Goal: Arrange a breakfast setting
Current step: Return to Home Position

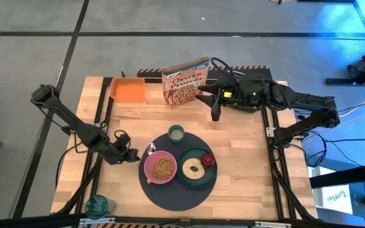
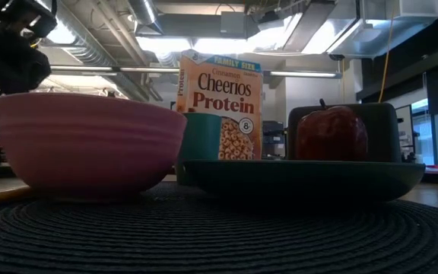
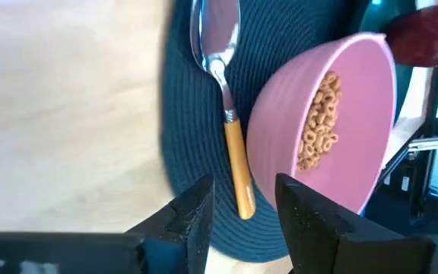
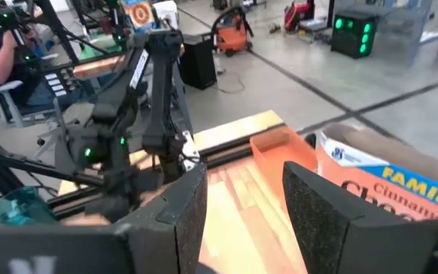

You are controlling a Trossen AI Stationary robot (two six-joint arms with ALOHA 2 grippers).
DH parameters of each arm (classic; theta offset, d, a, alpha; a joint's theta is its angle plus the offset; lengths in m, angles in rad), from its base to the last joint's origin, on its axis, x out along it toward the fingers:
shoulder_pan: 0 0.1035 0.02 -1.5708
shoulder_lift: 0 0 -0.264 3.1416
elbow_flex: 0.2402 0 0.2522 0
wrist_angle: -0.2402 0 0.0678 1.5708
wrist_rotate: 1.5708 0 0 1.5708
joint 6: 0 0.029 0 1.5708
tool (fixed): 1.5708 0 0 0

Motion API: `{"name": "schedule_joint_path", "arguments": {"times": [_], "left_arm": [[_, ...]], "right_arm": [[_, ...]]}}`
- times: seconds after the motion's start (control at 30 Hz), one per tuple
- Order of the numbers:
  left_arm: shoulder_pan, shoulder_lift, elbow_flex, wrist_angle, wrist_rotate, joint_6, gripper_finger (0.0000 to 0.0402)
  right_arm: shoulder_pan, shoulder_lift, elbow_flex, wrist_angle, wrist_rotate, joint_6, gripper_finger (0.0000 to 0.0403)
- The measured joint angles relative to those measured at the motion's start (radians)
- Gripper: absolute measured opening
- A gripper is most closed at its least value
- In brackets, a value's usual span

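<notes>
From above, a round dark grey woven mat [image 1: 173, 193] lies in the lower middle of the wooden table [image 1: 246, 190]. On it sits a pink bowl [image 1: 151, 176] holding cereal rings. Just right of the bowl is a dark green plate [image 1: 203, 182] carrying a pale bagel-like ring [image 1: 185, 168] and a small red food piece [image 1: 207, 159]. A small pale-green cup [image 1: 176, 133] stands at the mat's upper edge, and a small spoon [image 1: 150, 149] lies upper left of the bowl. The left gripper [image 1: 134, 154] hangs just left of the spoon. The right gripper [image 1: 211, 104] waits in the upper middle, beside a Cheerios cereal box [image 1: 185, 81]. An orange tray [image 1: 130, 90] sits left of the box.

At table height, the bowl [image 2: 90, 141] fills the left. The plate [image 2: 303, 179] with the red piece [image 2: 331, 133] is on the right, and the cup [image 2: 200, 137] and box [image 2: 219, 106] stand behind, all above the mat [image 2: 219, 232].

From the left wrist, the left gripper [image 3: 242, 224] has its fingers [image 3: 192, 221] spread. They pinch nothing. The spoon [image 3: 230, 114], with its orange handle, lies on the mat [image 3: 188, 152] beside the bowl [image 3: 325, 129].

From the right wrist, the right gripper [image 4: 238, 221] is partly open and empty, above the table near the tray [image 4: 280, 148] and box [image 4: 386, 183].
</notes>
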Motion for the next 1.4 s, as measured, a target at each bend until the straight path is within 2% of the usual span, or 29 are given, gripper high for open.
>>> {"name": "schedule_joint_path", "arguments": {"times": [0.13,0.23,0.33,0.43,0.53,0.63,0.73,0.83,0.9,0.97,1.07,1.17,1.4], "left_arm": [[0.015,-0.123,0.003,-0.057,-0.066,0.074,0.0135],[0.034,-0.199,0.060,-0.052,-0.177,0.259,0.0130],[0.056,-0.245,0.157,0.016,-0.315,0.623,0.0121],[0.075,-0.257,0.265,0.198,-0.417,1.065,0.0113],[0.100,-0.231,0.359,0.350,-0.431,1.460,0.0104],[0.134,-0.207,0.413,0.398,-0.444,1.664,0.0089],[0.165,-0.201,0.417,0.395,-0.426,1.732,0.0062],[0.202,-0.222,0.400,0.386,-0.342,1.772,0.0022],[0.228,-0.262,0.384,0.345,-0.286,1.792,0.0006],[0.255,-0.307,0.365,0.325,-0.242,1.815,0.0006],[0.288,-0.374,0.313,0.301,-0.187,1.898,0.0002],[0.310,-0.420,0.253,0.300,-0.183,1.986,0.0003],[0.317,-0.523,0.109,0.315,-0.116,1.988,0.0001]], "right_arm": [[-0.027,0.000,0.000,-0.031,-0.065,0.017,0.0161],[-0.025,0.000,0.000,-0.034,-0.117,0.009,0.0161],[-0.024,-0.005,-0.004,-0.044,-0.173,-0.006,0.0156],[-0.024,-0.037,-0.066,-0.001,-0.215,-0.015,0.0133],[-0.024,-0.087,-0.182,0.135,-0.232,-0.015,0.0092],[-0.024,-0.143,-0.310,0.310,-0.225,-0.015,0.0041],[-0.023,-0.205,-0.413,0.419,-0.254,-0.016,0.0007],[-0.023,-0.273,-0.484,0.378,-0.273,-0.016,0.0011],[-0.024,-0.318,-0.535,0.341,-0.353,-0.033,0.0006],[-0.024,-0.360,-0.588,0.347,-0.409,-0.051,0.0002],[-0.022,-0.406,-0.651,0.402,-0.408,-0.067,0.0004],[-0.023,-0.442,-0.691,0.436,-0.388,-0.044,0.0001],[-0.023,-0.589,-0.815,0.510,-0.347,-0.068,0.0000]]}}
